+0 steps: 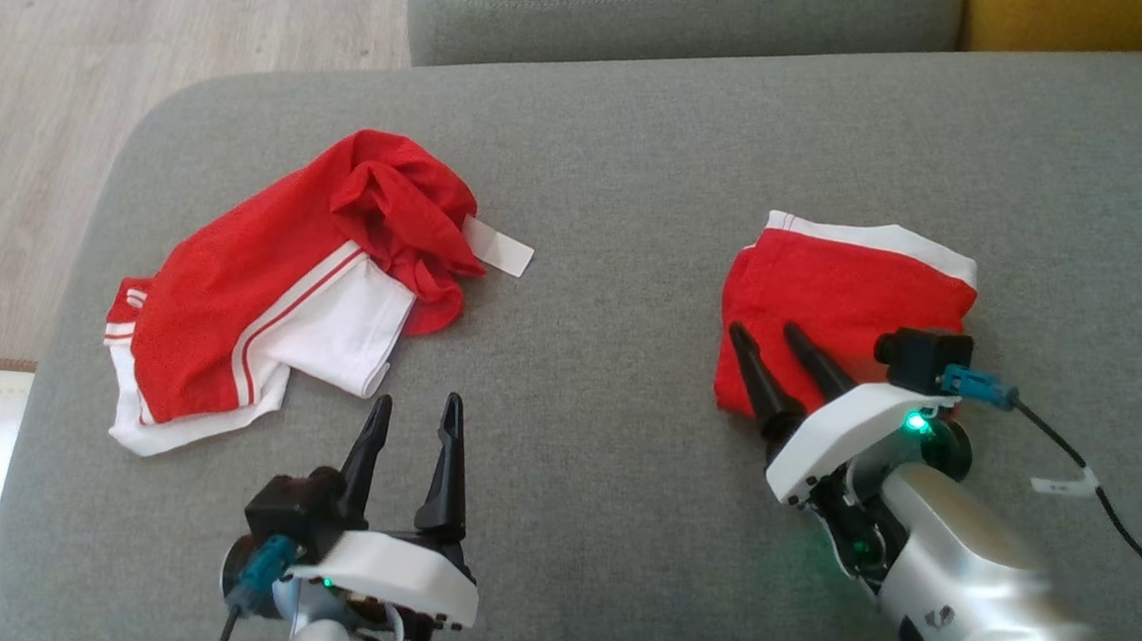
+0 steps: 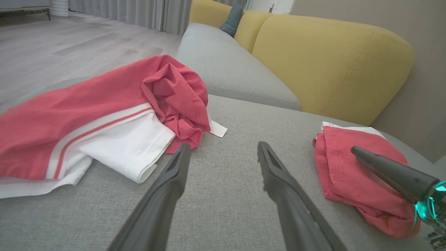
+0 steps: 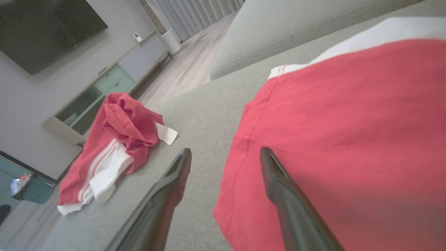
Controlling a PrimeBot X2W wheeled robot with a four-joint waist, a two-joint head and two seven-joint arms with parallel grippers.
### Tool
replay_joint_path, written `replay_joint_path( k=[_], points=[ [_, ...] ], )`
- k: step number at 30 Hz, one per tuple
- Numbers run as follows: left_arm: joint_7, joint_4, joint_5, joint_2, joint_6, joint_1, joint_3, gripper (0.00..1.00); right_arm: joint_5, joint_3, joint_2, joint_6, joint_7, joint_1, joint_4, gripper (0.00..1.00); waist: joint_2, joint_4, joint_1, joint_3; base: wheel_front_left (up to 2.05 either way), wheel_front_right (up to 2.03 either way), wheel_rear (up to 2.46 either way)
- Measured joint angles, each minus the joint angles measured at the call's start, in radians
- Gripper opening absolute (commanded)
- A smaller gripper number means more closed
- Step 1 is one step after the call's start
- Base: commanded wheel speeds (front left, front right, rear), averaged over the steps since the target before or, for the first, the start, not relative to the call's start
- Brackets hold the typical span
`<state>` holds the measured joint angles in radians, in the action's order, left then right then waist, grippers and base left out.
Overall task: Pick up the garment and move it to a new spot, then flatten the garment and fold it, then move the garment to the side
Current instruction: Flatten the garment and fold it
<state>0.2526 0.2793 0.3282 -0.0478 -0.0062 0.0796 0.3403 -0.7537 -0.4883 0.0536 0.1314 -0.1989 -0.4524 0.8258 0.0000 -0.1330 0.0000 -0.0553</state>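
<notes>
Two red-and-white pieces of clothing lie well apart on the wide grey seat [image 1: 604, 209]. The crumpled garment [image 1: 262, 290] sprawls toward the robot's left, its red body bunched into a knot at the far end, a white panel folded under near the front and a white label [image 1: 499, 248] poking out onto the cushion. The left gripper [image 1: 418, 401] hangs just short of that white panel, fingers spread and holding nothing, aimed at the cloth's near edge, which looks to me like a line-up for a pick. On the robot's right sits the folded garment [image 1: 827, 285], a compact red square with a white band along its far side, parked on the open seat there (presumably the "side" the task means, so this one seems finished). The right gripper [image 1: 763, 329] is released too. Its fingers are near the folded piece's left border, both over red cloth, clamping nothing, though I can't tell whether the tips touch the fabric.
</notes>
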Motion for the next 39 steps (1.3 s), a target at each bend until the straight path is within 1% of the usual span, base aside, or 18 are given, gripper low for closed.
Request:
replay_joint_path(
  k=[3, 7, 11, 16, 18, 21, 25, 29, 33, 36, 39],
  points=[
    [0.0, 0.0, 0.0, 0.0, 0.003, 0.001, 0.002, 1.0, 0.047, 0.001, 0.0, 0.0, -0.004, -0.018, 0.05, 1.0, 0.0, -0.001, 0.0, -0.009, 0.0, 0.0, 0.0],
    [0.0, 0.0, 0.01, 0.0, 0.004, 0.003, 0.004, 1.0, 0.111, 0.029, 0.002, 0.0, -0.022, -0.069, 0.13, 1.0, 0.0, -0.001, 0.0, -0.022, 0.0, 0.0, 0.0],
    [0.0, -0.001, 0.01, 0.0, 0.007, 0.006, 0.006, 1.0, 0.139, 0.033, 0.002, 0.0, -0.023, -0.09, 0.178, 1.0, 0.0, 0.0, 0.0, -0.034, 0.0, 0.0, 0.0],
    [0.0, -0.001, 0.01, 0.0, 0.007, 0.006, 0.002, 1.0, 0.151, 0.028, 0.002, 0.0, -0.039, -0.092, 0.168, 1.0, 0.0, 0.023, 0.0, -0.036, 0.0, 0.0, 0.0],
    [0.0, -0.002, 0.01, 0.0, 0.006, 0.006, -0.002, 1.0, 0.182, 0.026, 0.003, 0.0, -0.042, -0.093, 0.144, 1.0, 0.0, 0.037, 0.0, -0.031, 0.0, 0.0, 0.0],
    [0.0, -0.017, 0.009, 0.0, 0.006, 0.006, -0.014, 1.0, 0.244, 0.06, 0.005, 0.0, -0.048, -0.09, 0.09, 1.0, 0.0, 0.058, 0.0, -0.018, 0.0, 0.0, 0.0],
    [0.0, -0.055, 0.009, 0.0, 0.006, 0.006, -0.036, 1.0, 0.344, 0.165, 0.039, 0.0, -0.049, -0.062, -0.073, 1.0, 0.0, 0.086, 0.0, 0.007, 0.0, 0.0, 0.0],
    [0.0, -0.083, 0.009, 0.0, 0.007, 0.002, -0.047, 1.0, 0.45, 0.283, 0.049, 0.0, -0.052, 0.066, -0.228, 1.0, 0.0, 0.116, 0.0, 0.031, 0.0, 0.0, 0.0],
    [0.0, -0.109, 0.006, 0.0, 0.007, -0.011, -0.067, 1.0, 0.543, 0.368, 0.032, 0.0, -0.052, 0.213, -0.366, 1.0, 0.0, 0.145, 0.0, 0.05, 0.0, 0.0, 0.0],
    [0.0, -0.13, 0.006, 0.0, 0.007, -0.028, -0.071, 1.0, 0.579, 0.414, 0.016, 0.0, -0.052, 0.281, -0.453, 1.0, 0.0, 0.159, 0.0, 0.058, 0.0, 0.0, 0.0],
    [0.0, -0.145, -0.008, 0.0, 0.007, -0.041, -0.074, 1.0, 0.588, 0.448, 0.007, 0.0, -0.052, 0.338, -0.507, 1.0, 0.0, 0.168, 0.0, 0.06, 0.0, 0.0, 0.0]
  ],
)
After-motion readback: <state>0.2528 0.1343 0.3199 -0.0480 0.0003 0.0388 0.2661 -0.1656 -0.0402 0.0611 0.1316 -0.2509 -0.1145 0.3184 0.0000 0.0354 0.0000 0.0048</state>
